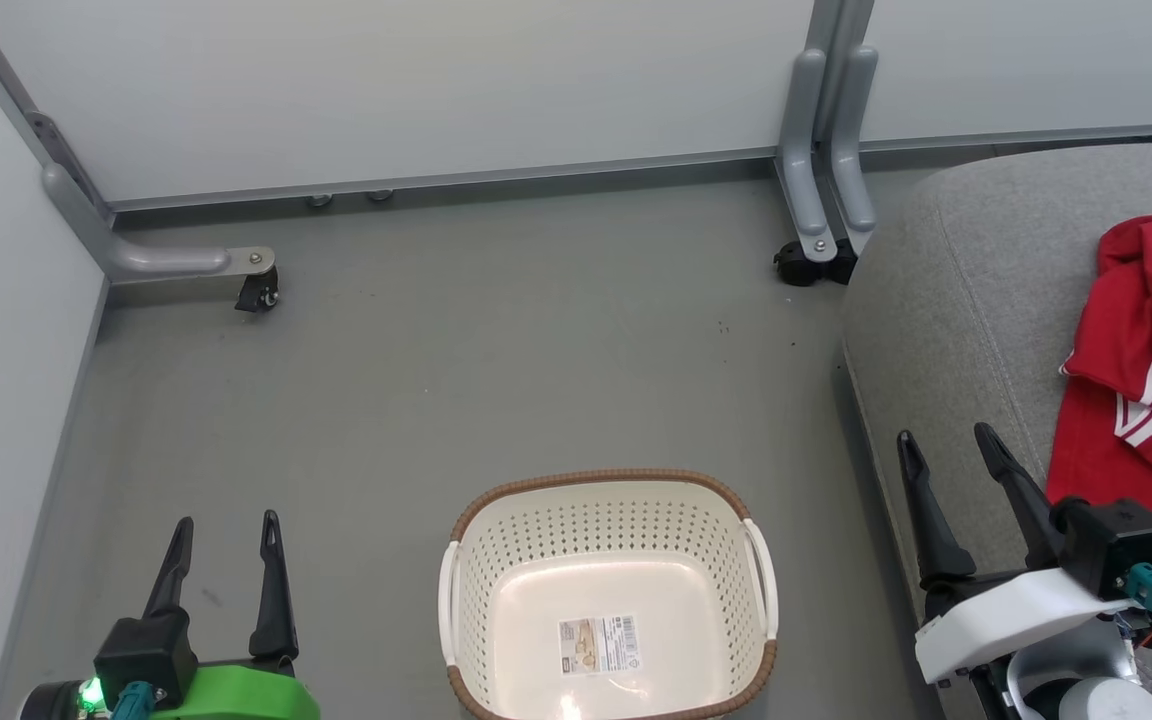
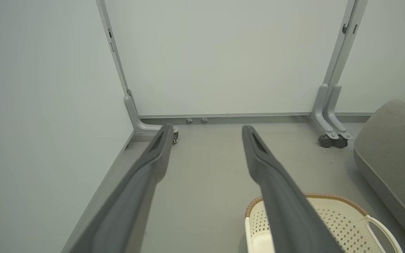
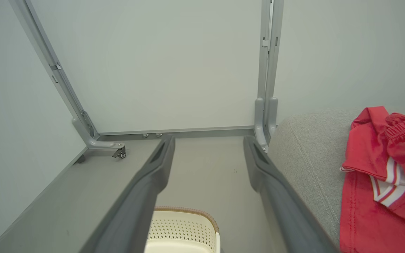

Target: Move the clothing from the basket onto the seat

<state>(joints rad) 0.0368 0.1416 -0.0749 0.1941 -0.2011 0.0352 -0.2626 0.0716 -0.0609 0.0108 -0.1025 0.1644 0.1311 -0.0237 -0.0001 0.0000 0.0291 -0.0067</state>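
At the right edge of the head view, the clothing (image 1: 1131, 400), red with white stripe trim, lies crumpled on the seat (image 1: 966, 300). At lower centre the basket (image 1: 596, 480) stands on the floor (image 1: 436, 380), a sticker (image 1: 598, 643) on its bottom. Both the left tool (image 1: 227, 520) at lower left and the right tool (image 1: 944, 433) at lower right have their fingers spread, gripping nothing.
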